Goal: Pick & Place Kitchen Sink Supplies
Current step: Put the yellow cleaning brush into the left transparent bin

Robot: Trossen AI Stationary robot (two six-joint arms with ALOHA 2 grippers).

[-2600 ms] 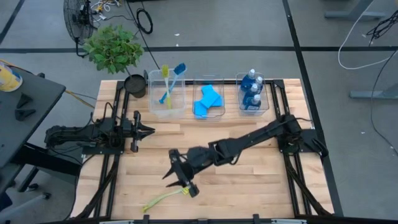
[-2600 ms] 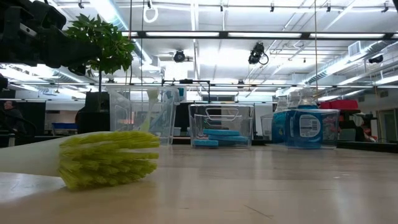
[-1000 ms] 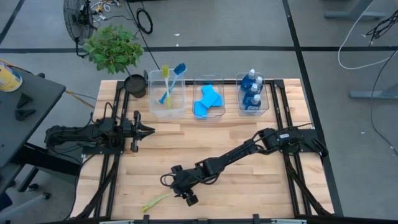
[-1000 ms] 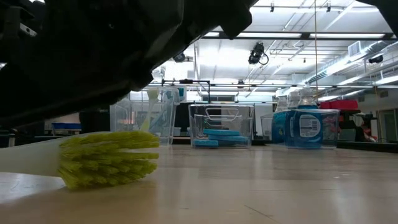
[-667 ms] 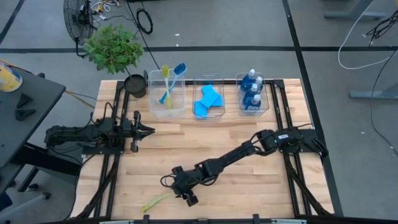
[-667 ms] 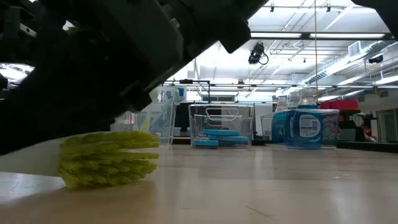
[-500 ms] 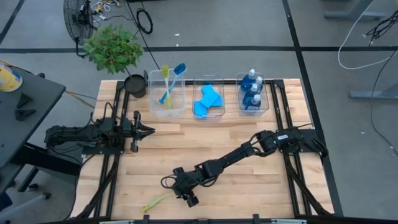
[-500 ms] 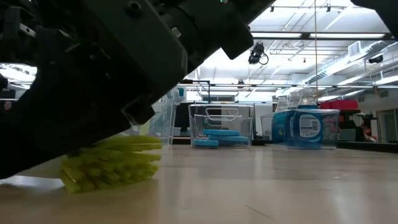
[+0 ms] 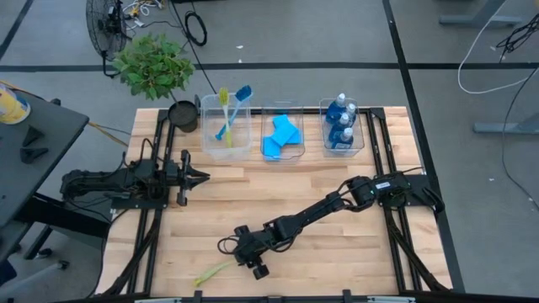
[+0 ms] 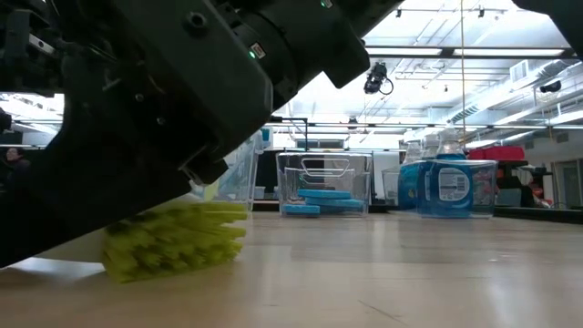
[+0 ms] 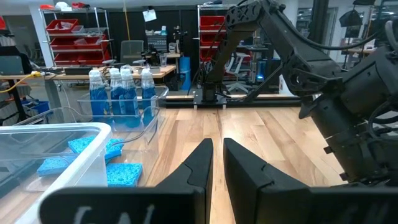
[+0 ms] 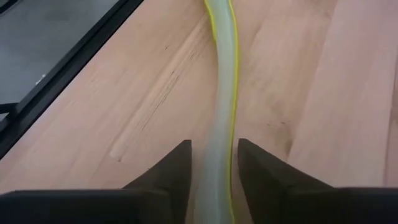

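Two arms: both are reaching over the wooden counter [image 9: 337,252], the right one stretching low toward its near edge and the left one waiting further back on the left side.
Right pincer [image 9: 253,263]: it is closing on the yellow-green brush [image 9: 215,273], its two dark fingers [image 12: 177,171] on either side of the pale handle [image 12: 224,74] but not yet gripping it.
Yellow-green brush: it is lying close to the near edge of the counter, handle running away from the pincer; in the low view its bristle head [image 10: 173,239] is sitting tilted, one end just off the wood, under the dark bulk of the right arm.
Left pincer [image 9: 200,177]: it is hovering mid-counter, pointing toward the right side, fingers [image 11: 199,165] almost meeting and gripping nothing.
Left clear bin [image 9: 204,135]: it is standing at the far edge, holding a second yellow-green brush [image 9: 224,99] and a blue brush [image 9: 240,94], both leaning upright.
Middle clear bin [image 9: 264,126]: it is holding the blue sponges [image 9: 282,135], lying flat and overlapping.
Right clear bin [image 9: 362,126]: it is holding the blue bottles [image 9: 341,118], standing upright together.
Potted plant [image 9: 154,66]: it is sitting at the far left corner, just beside the left bin.
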